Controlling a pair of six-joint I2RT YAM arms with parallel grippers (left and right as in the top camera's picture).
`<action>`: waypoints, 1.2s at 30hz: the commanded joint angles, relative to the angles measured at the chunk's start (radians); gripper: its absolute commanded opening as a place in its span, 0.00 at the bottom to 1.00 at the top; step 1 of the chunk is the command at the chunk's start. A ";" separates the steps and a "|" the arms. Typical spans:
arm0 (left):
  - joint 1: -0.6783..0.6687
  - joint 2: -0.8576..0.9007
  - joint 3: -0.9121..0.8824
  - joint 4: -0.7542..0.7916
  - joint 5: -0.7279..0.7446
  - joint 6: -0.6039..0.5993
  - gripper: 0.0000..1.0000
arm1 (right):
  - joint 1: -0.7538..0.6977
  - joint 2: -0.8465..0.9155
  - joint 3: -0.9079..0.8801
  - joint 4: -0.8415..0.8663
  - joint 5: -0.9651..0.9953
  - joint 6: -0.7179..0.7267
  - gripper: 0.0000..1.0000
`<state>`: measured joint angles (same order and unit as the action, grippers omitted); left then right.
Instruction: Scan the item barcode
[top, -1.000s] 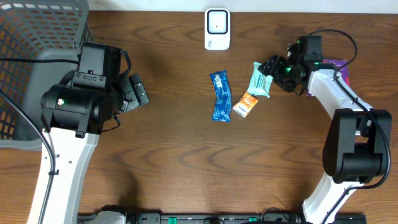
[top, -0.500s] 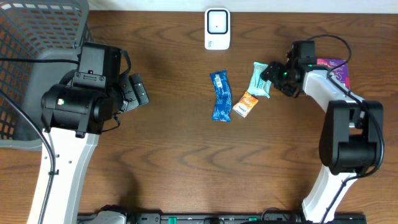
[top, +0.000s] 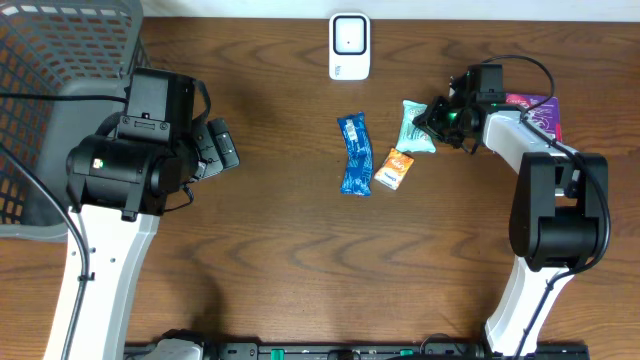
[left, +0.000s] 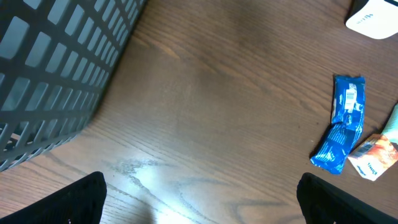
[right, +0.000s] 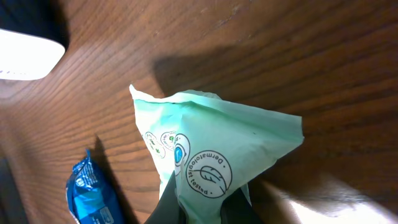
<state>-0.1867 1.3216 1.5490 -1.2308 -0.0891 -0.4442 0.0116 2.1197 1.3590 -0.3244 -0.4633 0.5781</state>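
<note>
A mint-green packet (top: 414, 128) lies right of the table's middle, and my right gripper (top: 437, 120) is shut on its right end. In the right wrist view the packet (right: 211, 143) fills the centre, pinched between the dark fingers (right: 169, 208) of that gripper (right: 205, 208); no barcode shows on this face. The white scanner (top: 349, 46) stands at the back centre, its corner (right: 25, 56) showing at upper left. My left gripper (top: 215, 148) hovers open over bare wood at the left, its fingertips (left: 74, 202) wide apart around nothing (left: 202, 205).
A blue wrapper (top: 354, 154) and a small orange packet (top: 396, 168) lie just left of the green packet. A purple pack (top: 535, 110) sits behind the right arm. A grey mesh basket (top: 60, 60) fills the back-left corner.
My right gripper has shut on the green packet's right end after edging left and back. The packet shifted slightly. The left arm has not moved.
</note>
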 joint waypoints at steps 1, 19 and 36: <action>0.003 -0.008 0.006 -0.003 -0.017 0.006 0.98 | 0.013 0.023 -0.006 -0.024 -0.018 0.026 0.01; 0.003 -0.008 0.006 -0.003 -0.017 0.006 0.98 | 0.126 -0.063 0.141 0.462 0.104 0.369 0.01; 0.003 -0.008 0.006 -0.003 -0.017 0.006 0.98 | 0.230 0.311 0.665 0.432 0.082 0.438 0.01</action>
<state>-0.1867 1.3216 1.5490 -1.2304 -0.0891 -0.4442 0.2417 2.3554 1.9537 0.1200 -0.3050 1.0039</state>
